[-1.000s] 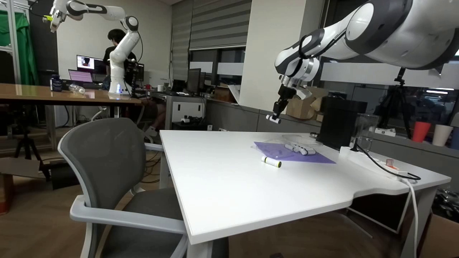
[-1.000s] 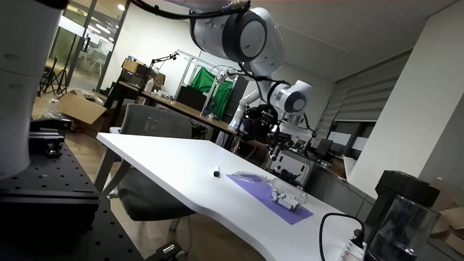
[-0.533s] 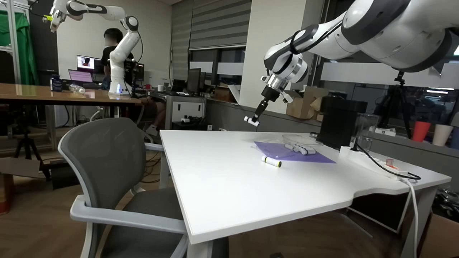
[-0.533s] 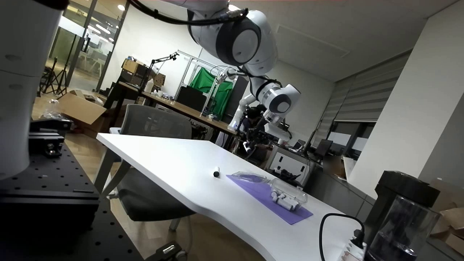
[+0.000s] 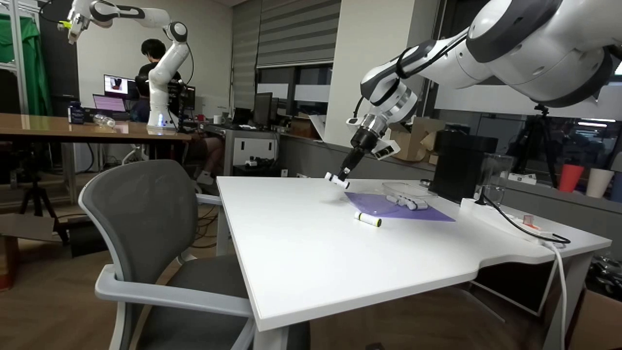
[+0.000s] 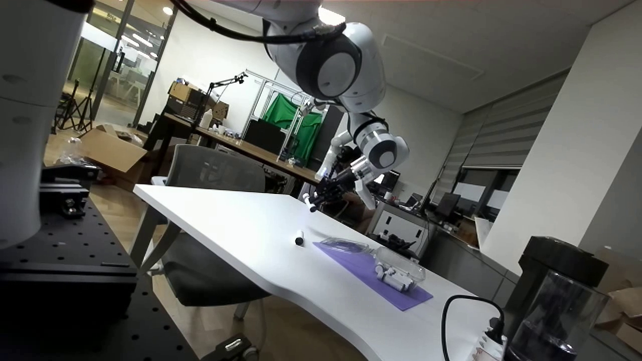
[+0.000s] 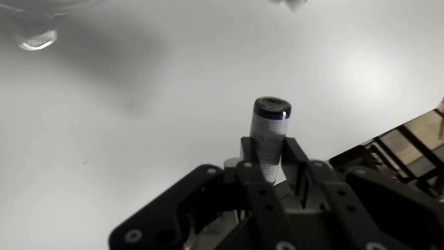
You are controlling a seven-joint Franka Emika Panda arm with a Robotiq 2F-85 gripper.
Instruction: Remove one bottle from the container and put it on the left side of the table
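White bottle (image 7: 270,129) pinched in gripper (image 7: 270,146) above table (image 5: 311,257). Released high, it may roll off toward wrist-view four o'clock.

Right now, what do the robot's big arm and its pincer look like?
The arm is smooth and white, chunky and rounded, with dark grey bands. A black cable runs along it, and near the arm's end is a shiny silver piece. The pincer is black, with two slim fingers and pale round spots like bolt heads.

1 held btl (image 7: 271,130); 1 loose btl (image 5: 368,219) on surface (image 5: 291,248); several clustered btls (image 6: 397,280), qty unclear; 1 clear tub (image 6: 409,262); 1 mat (image 6: 366,273).
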